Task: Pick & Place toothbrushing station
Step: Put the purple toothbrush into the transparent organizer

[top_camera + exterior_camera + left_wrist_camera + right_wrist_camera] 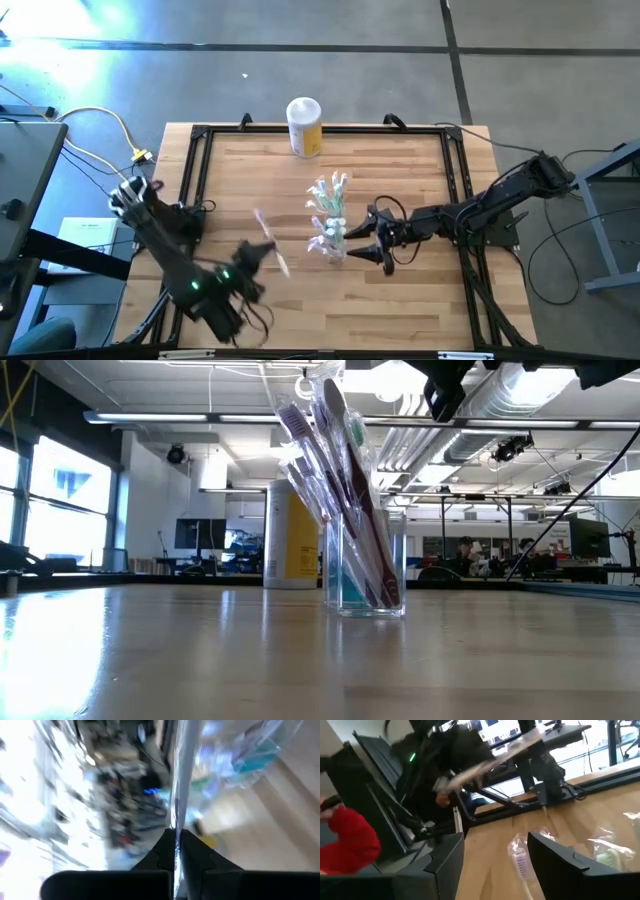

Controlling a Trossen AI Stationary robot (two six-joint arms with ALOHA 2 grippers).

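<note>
Wooden table (400,300), black-framed edges, front strip bare. Left gripper (262,252) clamped on one toothbrush (270,240). Right gripper (375,243) spread, empty, beside clear cup (333,243). Yellow canister (304,126) at the far edge.

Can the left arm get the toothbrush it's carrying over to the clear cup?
Probably yes. The left end effector holds a toothbrush, with bare table between it and the cup; the open right end effector flanks the far side.

Bright daylight floods in from windows at one side, glaring off the desk (120,650). The left wrist view is heavily motion-blurred; the right wrist view is softer.
</note>
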